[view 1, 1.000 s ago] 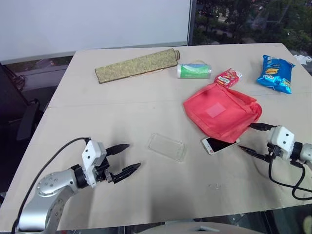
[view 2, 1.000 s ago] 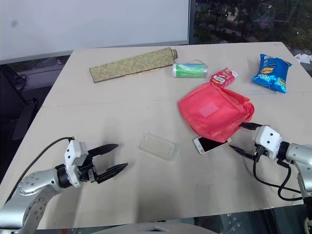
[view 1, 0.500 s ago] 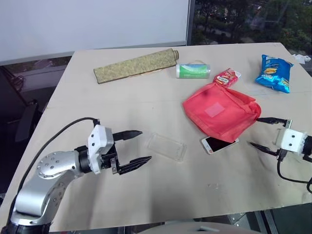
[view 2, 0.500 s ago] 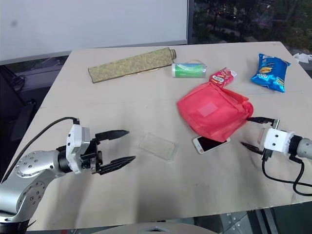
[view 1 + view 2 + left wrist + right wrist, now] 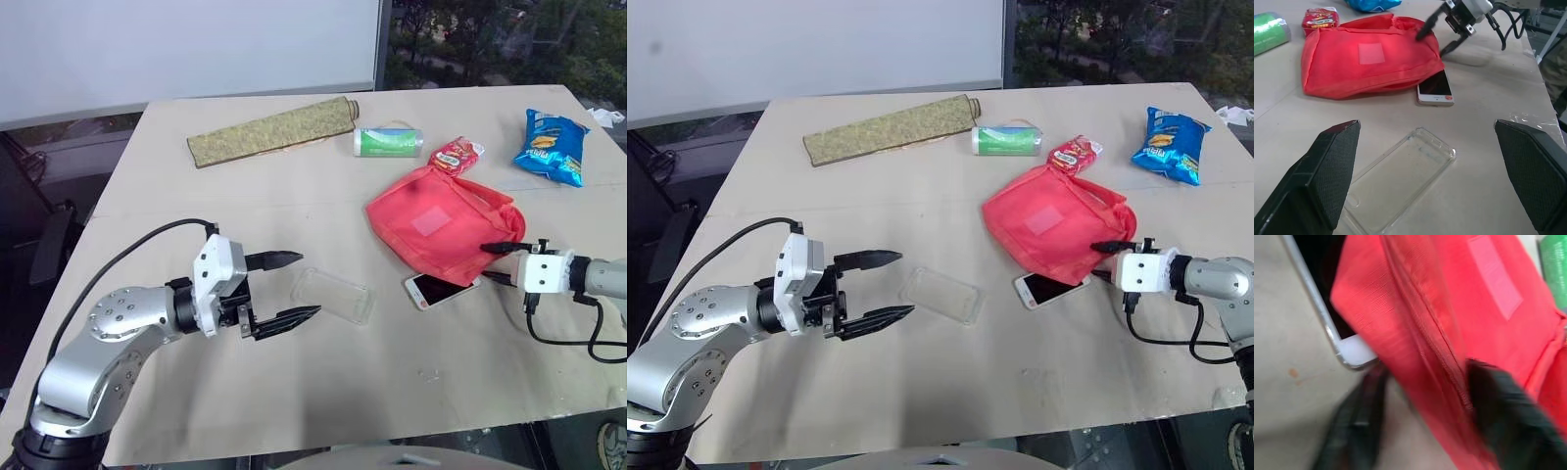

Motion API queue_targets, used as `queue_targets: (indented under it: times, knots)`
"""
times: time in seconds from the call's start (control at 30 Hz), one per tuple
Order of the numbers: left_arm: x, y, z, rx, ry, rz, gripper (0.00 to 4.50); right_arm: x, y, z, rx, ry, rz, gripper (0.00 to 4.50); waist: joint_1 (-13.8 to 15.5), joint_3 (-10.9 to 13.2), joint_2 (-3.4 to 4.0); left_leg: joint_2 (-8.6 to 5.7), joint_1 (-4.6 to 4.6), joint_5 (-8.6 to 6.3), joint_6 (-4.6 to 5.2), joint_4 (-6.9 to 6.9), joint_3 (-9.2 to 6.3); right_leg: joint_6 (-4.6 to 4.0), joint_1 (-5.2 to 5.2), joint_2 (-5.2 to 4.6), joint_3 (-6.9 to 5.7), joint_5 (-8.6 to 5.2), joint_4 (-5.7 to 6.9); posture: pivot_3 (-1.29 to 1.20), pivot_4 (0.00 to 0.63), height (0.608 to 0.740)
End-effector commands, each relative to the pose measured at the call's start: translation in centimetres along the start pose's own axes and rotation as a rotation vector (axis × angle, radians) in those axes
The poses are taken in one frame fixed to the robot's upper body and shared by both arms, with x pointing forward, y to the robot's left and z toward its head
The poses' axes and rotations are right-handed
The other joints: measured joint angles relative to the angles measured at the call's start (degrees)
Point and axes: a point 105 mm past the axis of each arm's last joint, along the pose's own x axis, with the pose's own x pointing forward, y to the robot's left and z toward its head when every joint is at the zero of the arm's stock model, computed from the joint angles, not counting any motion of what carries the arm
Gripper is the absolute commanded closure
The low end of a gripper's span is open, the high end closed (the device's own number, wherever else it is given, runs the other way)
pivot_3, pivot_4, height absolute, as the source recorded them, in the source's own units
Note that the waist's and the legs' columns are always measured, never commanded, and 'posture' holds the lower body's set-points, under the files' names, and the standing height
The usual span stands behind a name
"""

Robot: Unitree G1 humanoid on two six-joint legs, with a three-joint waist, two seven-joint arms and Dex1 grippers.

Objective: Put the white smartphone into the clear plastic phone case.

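Observation:
The white smartphone [image 5: 438, 289] lies screen up on the table, its far end tucked under the edge of a red pouch [image 5: 441, 220]. The clear plastic phone case [image 5: 334, 295] lies flat and empty to its left. My left gripper [image 5: 311, 284] hovers open just left of the case, pointing at it; from its wrist I see the case [image 5: 1400, 183] close ahead and the phone [image 5: 1435, 87] beyond. My right gripper [image 5: 487, 263] sits at the pouch's near right corner beside the phone [image 5: 1349, 350], its jaws still apart with the pouch's edge [image 5: 1415, 347] between them.
At the back of the table lie a rolled olive mat [image 5: 274, 130], a green roll [image 5: 389, 143], a small red snack packet [image 5: 458, 155] and a blue chip bag [image 5: 554, 147]. The table's front edge [image 5: 392, 431] runs close below both arms.
My left gripper has risen and moved right, up to the case, staying open. My right gripper has rolled and swung left onto the pouch's corner, and its jaws have narrowed.

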Motion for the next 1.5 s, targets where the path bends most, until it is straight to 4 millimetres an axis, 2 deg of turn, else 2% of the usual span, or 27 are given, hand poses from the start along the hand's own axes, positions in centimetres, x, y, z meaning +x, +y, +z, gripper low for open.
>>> queue_targets:
  times: [0.03,0.07,0.1,0.2,0.3,0.37,0.47,0.5,0.6,0.67,0.73,0.8,0.87,0.97,1.03,1.13,1.3,1.4,1.5]
  knots:
    - [0.2,-0.7,0.7,0.019,-0.010,-0.028,0.00,-0.3,-1.8,0.6,-0.063,-0.011,-0.047,3.82,-0.1,0.0,0.00,0.00,0.01,0.00,0.00,0.00,0.00,0.00,0.00,0.00,0.00,0.00,0.01,0.00,0.150,0.740]
    - [0.2,-0.8,0.6,0.014,-0.006,-0.027,0.00,-0.4,-2.5,0.7,-0.068,-0.013,-0.079,4.33,-0.1,0.0,0.00,0.01,0.02,0.00,0.00,0.00,0.00,0.00,0.00,0.01,0.00,0.00,0.02,0.00,0.150,0.740]
    - [0.2,-0.9,0.5,0.009,-0.003,-0.025,0.00,-0.5,-3.3,0.7,-0.068,-0.018,-0.120,4.42,-0.2,0.0,0.00,0.01,0.02,0.00,0.00,0.00,0.02,0.00,0.00,0.01,0.01,0.00,0.02,0.00,0.150,0.740]
    - [0.3,-1.0,0.3,0.001,0.002,-0.017,0.00,-1.6,-8.1,1.2,-0.073,-0.037,-0.393,4.42,-0.5,0.0,-0.04,0.02,0.06,0.01,-0.01,0.01,0.11,0.01,0.00,0.02,0.09,0.01,0.04,0.00,0.150,0.740]
    - [0.3,-1.1,0.1,-0.003,0.003,-0.013,0.00,-4.9,-14.0,1.5,-0.079,-0.033,-0.775,4.42,-0.4,0.1,-0.01,0.03,0.11,0.01,-0.02,0.03,0.20,-0.01,-0.01,0.04,0.19,0.02,0.11,0.00,0.150,0.740]
    - [0.3,-1.2,0.1,-0.004,0.003,-0.011,0.00,-7.7,-16.8,1.3,-0.112,0.018,-0.971,4.42,-0.1,0.1,-0.02,0.00,0.04,0.02,-0.04,0.04,0.24,-0.02,-0.09,0.03,0.24,0.03,0.14,0.00,0.150,0.740]
    - [0.2,-1.2,0.0,-0.005,0.002,-0.007,0.00,-10.1,-18.7,0.3,-0.116,0.097,-1.106,4.42,0.6,0.1,-0.04,-0.07,-0.21,0.03,-0.05,0.04,0.16,-0.04,-0.29,-0.02,0.22,0.04,0.13,0.00,0.150,0.740]
    - [0.2,-1.2,-0.1,-0.006,0.003,-0.005,0.00,-10.1,-18.8,-0.2,-0.108,0.132,-1.099,4.10,0.7,0.1,-0.05,-0.08,-0.23,0.03,-0.05,0.04,0.14,-0.05,-0.29,-0.02,0.21,0.03,0.10,0.00,0.150,0.740]
    - [0.2,-1.1,-0.3,-0.010,0.005,-0.001,0.00,-8.9,-17.5,-3.0,-0.027,0.266,-0.975,3.07,0.3,0.0,-0.10,-0.06,-0.25,0.02,-0.04,-0.02,0.19,-0.05,-0.28,-0.01,0.30,0.02,-0.05,0.00,0.150,0.740]
    - [0.2,-1.2,-0.6,-0.014,0.007,0.004,0.00,-8.8,-16.4,-4.9,0.029,0.350,-0.928,2.10,0.0,0.1,-0.10,-0.05,-0.21,0.01,-0.01,-0.07,0.28,-0.05,-0.28,-0.01,0.53,0.03,-0.08,0.00,0.150,0.740]
    - [0.2,-1.0,-1.1,-0.027,0.019,0.024,0.00,-9.5,-15.7,-6.4,0.092,0.406,-0.946,1.08,-0.2,0.1,-0.09,-0.05,-0.18,0.00,0.01,-0.10,0.37,-0.05,-0.28,-0.01,0.69,0.03,-0.08,0.00,0.150,0.740]
    - [0.0,-0.8,-1.6,-0.034,0.034,0.046,0.00,-10.7,-15.7,-6.9,0.124,0.419,-1.003,0.05,-0.3,0.1,-0.07,-0.05,-0.13,-0.01,0.03,-0.10,0.46,-0.04,-0.29,0.00,0.78,0.03,-0.04,0.00,0.150,0.740]
    - [0.0,-0.7,-2.1,-0.042,0.047,0.057,0.00,-11.4,-15.7,-6.8,0.155,0.388,-1.037,0.02,-0.5,0.1,-0.07,-0.03,-0.06,-0.02,0.05,-0.10,0.58,-0.03,-0.29,0.03,0.77,0.04,0.02,0.00,0.150,0.740]
    - [0.2,-0.2,-3.7,-0.053,0.095,0.091,0.00,-9.5,-13.9,-6.1,0.338,0.197,-0.872,0.02,-0.5,0.1,-0.09,0.02,0.06,-0.02,0.06,-0.10,0.75,0.00,-0.28,0.11,0.84,0.04,0.11,0.00,0.150,0.740]
    - [0.6,0.3,-4.8,-0.032,0.128,0.110,0.00,-7.4,-11.4,-4.0,0.474,0.004,-0.657,0.02,-0.4,0.1,-0.14,0.06,0.11,-0.03,0.07,-0.10,0.73,0.02,-0.22,0.18,0.86,0.05,0.11,0.00,0.150,0.740]
    - [1.5,1.2,-5.8,-0.014,0.146,0.104,0.00,-5.4,-7.7,-0.7,0.578,-0.175,-0.399,0.02,-0.1,0.1,-0.10,0.17,0.13,-0.03,0.08,-0.08,0.67,0.25,-0.18,0.23,0.82,0.19,0.12,0.00,0.150,0.740]
    - [3.2,1.9,-7.4,0.032,0.189,0.006,0.00,-3.5,-2.2,3.7,0.731,-0.312,-0.100,0.02,0.2,0.0,-0.06,0.16,0.08,-0.03,0.08,-0.04,0.62,0.27,-0.21,0.20,0.73,0.20,0.16,0.00,0.150,0.740]
    - [3.8,1.9,-8.3,0.068,0.232,-0.083,0.00,-3.1,-0.3,5.3,0.770,-0.322,-0.003,0.02,0.0,0.0,-0.08,0.15,0.06,-0.04,0.08,-0.02,0.70,0.28,-0.25,0.17,0.77,0.20,0.15,0.00,0.150,0.740]
    - [4.3,1.7,-8.8,0.076,0.252,-0.159,0.00,-2.9,0.6,6.1,0.779,-0.318,0.047,0.02,0.0,0.0,-0.07,0.15,0.05,-0.04,0.08,0.01,0.73,0.14,-0.26,0.17,0.77,0.10,0.15,0.00,0.150,0.740]
